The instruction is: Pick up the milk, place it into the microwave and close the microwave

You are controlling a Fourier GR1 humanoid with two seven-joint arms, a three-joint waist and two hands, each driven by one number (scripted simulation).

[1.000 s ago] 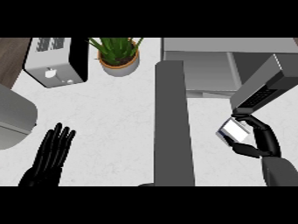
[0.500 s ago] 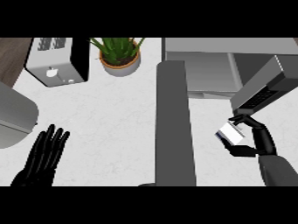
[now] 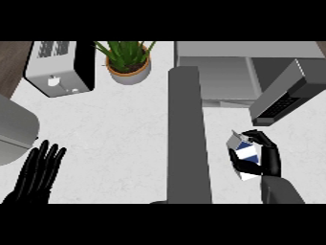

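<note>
The milk carton (image 3: 245, 156), white with blue patches, is held tilted above the counter at the right, below the microwave. My right hand (image 3: 266, 158) is curled round it from the right side. The microwave (image 3: 215, 72) stands at the back right with its cavity open. Its grey door (image 3: 188, 134) juts out as a long slab toward the view's lower edge, just left of the carton. A grey panel with dark keys (image 3: 289, 95) slants above my right hand. At the lower left my left hand (image 3: 38, 174) rests open, fingers up.
A silver toaster (image 3: 58, 67) stands at the back left, with a potted green plant (image 3: 128, 62) beside it. A large grey rounded object (image 3: 3, 127) fills the left edge. White counter (image 3: 116, 129) lies between the left hand and the door.
My right hand with the milk carton has shifted left and slightly toward the lower edge, closer to the door. My left hand has sunk a little lower.
</note>
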